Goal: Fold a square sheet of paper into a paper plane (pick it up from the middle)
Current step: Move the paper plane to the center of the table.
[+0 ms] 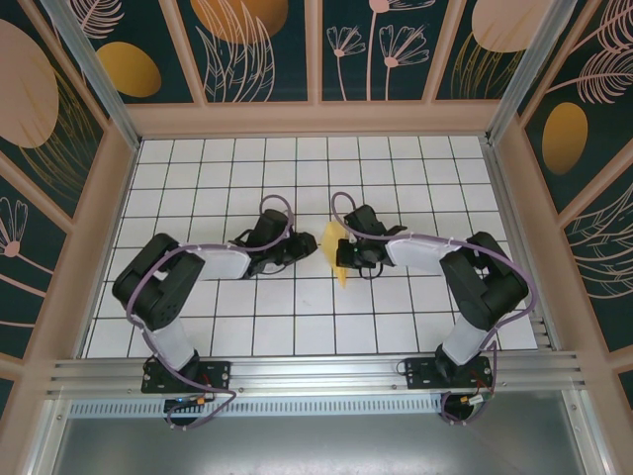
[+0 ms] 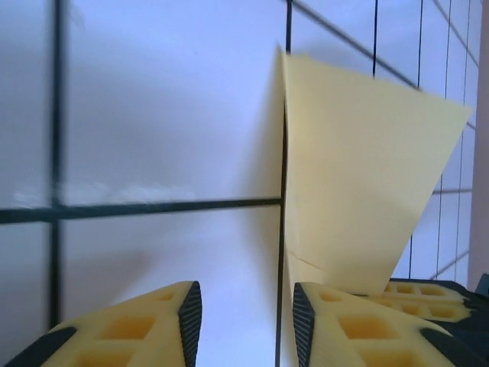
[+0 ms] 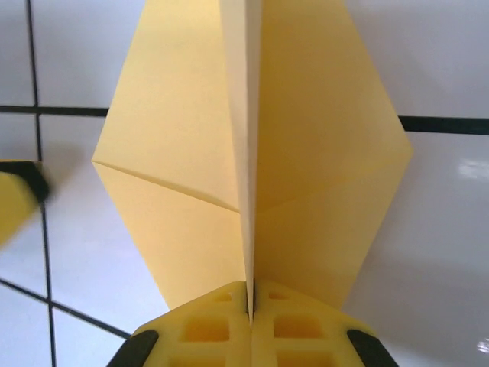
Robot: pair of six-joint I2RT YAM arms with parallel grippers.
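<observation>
While the right pincer (image 3: pixel 250 294) clamps the centre crease of the folded paper (image 3: pixel 321 153), the left pincer (image 2: pixel 247 310) stands open just beside its edge, with wide white surface (image 1: pixel 297 332) around them.

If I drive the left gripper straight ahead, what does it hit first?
Probably the folded yellow paper, held upright ahead of the left gripper and pinched by the right gripper. Its near edge lines up with one finger rather than the gap, though depth is unclear.
</observation>
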